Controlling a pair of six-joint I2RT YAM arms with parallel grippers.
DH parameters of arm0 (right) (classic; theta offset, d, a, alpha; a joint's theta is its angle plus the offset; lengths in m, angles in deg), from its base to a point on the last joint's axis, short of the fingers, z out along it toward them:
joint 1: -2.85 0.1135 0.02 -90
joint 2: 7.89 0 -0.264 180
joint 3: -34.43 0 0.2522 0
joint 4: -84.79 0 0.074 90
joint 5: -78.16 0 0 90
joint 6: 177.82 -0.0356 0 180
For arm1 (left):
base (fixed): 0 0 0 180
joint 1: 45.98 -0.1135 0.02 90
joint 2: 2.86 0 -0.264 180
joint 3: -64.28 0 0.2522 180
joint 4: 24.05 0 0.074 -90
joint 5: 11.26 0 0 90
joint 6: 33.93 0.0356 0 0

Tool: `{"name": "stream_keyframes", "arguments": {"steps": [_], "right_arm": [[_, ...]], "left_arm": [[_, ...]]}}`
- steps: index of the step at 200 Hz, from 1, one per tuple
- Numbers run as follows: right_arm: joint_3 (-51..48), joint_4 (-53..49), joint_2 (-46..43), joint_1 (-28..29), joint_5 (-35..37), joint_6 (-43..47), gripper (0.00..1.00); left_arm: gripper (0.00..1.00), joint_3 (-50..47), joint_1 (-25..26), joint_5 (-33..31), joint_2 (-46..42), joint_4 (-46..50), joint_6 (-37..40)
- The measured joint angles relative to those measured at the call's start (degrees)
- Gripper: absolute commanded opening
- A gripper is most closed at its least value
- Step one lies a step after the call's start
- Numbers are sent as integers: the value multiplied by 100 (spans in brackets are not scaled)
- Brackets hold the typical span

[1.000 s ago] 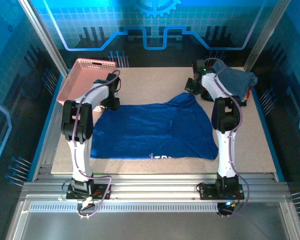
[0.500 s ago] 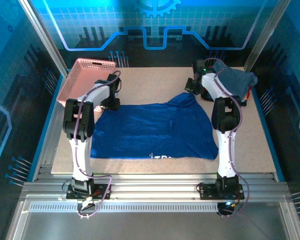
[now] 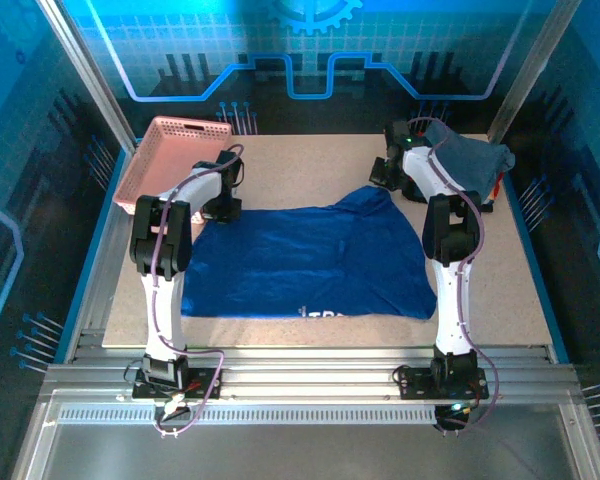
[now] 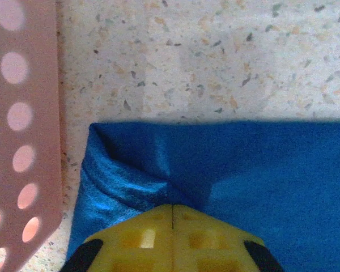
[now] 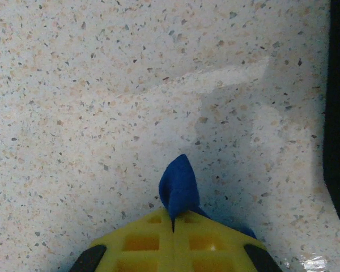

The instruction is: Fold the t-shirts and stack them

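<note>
Blue shirt (image 3: 305, 265): spread mostly flat on the table (image 3: 300, 165), centred between the two arms. The long axis is laid left to right across the table. White lettering (image 3: 325, 314) is seen at the near edge. The far edge is straight on the left side; the far right corner is drawn up into a peak pointing toward the far right. Which end is the collar cannot be told.

Left gripper (image 3: 223, 205): set at the far left corner of the blue shirt. In the left wrist view the yellow fingers (image 4: 141, 238) are pressed together, with blue shirt (image 4: 243, 170) cloth puckered and gathered at the gripper (image 4: 173, 207). The fold is clamped.

Right gripper (image 3: 380, 175): set at the peaked far right corner. In the right wrist view the gripper (image 5: 173, 218) is closed on a small pointed tip of blue shirt (image 5: 178, 187), with bare speckled table (image 5: 102, 85) beyond.

Grey shirt (image 3: 470, 160): bunched in a heap at the far right corner of the table, behind the right arm, apart from the blue shirt.

Basket (image 3: 170, 150): pink, perforated, placed at the far left corner; its wall (image 4: 22, 113) is seen just beside the clamped corner.
</note>
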Motion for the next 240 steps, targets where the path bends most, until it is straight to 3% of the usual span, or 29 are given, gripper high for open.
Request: {"name": "stream_keyframes", "arguments": {"steps": [70, 142, 240], "right_arm": [[0, 0, 2, 0, -42, -2, 0], [2, 2, 2, 0, -90, -61, 0], [2, 107, -2, 0, -195, -111, 0]], "left_arm": [[0, 20, -2, -33, -48, -22, 48], [0, -20, -111, 57, -935, -42, 278], [0, -442, -225, 339, -1451, -70, 339]]}}
